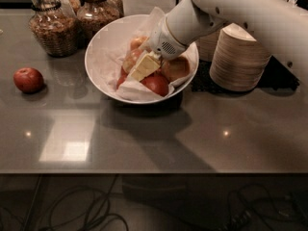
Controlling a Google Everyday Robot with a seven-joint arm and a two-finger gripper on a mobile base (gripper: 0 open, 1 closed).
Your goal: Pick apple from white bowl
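— Where do we have the end effector?
— Down inside the white bowl, among the fruit. It is shut, but we cannot tell whether it is pinching anything.
— And the apple?
— In the bowl, just left of the end effector and partly hidden by it.
— Farther out?
— We see a deep-red apple at the bowl's near side, stacked paper bowls to the right, and a small red apple alone on the surface, far left.
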